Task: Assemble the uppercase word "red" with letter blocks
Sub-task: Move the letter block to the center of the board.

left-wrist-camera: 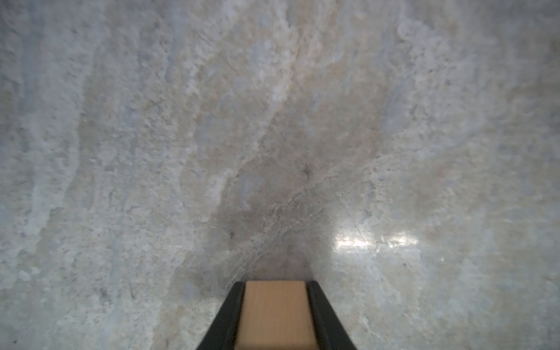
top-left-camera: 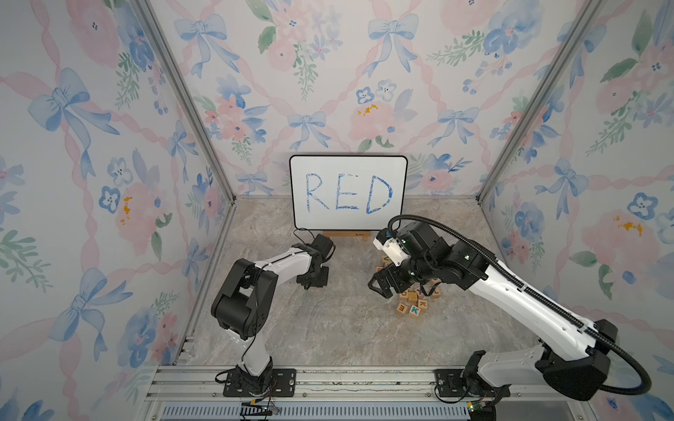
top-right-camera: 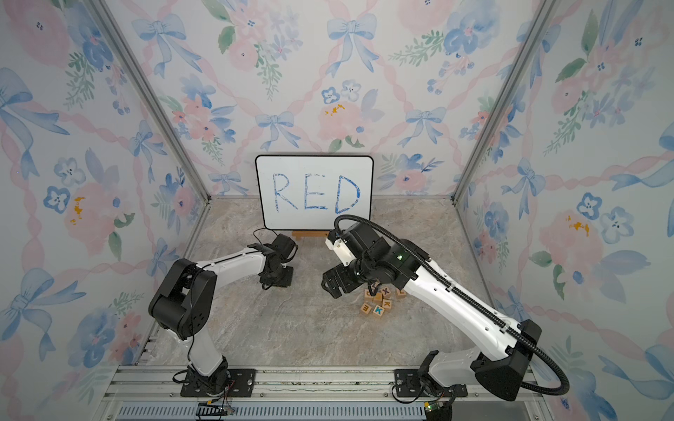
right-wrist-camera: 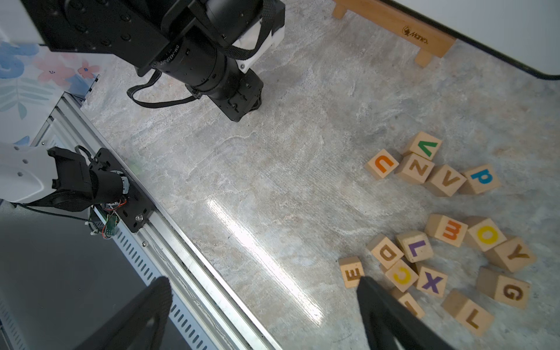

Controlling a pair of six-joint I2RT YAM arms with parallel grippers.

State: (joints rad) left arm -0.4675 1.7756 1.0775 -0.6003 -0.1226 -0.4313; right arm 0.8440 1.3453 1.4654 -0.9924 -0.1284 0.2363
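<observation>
The left pincer (left-wrist-camera: 275, 285) is clenched on a wooden block (left-wrist-camera: 274, 315), low over the bare worktop (left-wrist-camera: 181, 151) before the whiteboard (top-left-camera: 348, 193), which says RED in blue. The block's letter is hidden, so it is perhaps the R. The right pincer (right-wrist-camera: 263, 281) hangs released beside the pile. The E block (right-wrist-camera: 351, 271) lies at the pile's edge, just beside one finger and not between the two, with the D block (right-wrist-camera: 385, 251) close behind it. The right arm is nearer. The wooden stand (right-wrist-camera: 391, 27) carries a mark like "Manes".
</observation>
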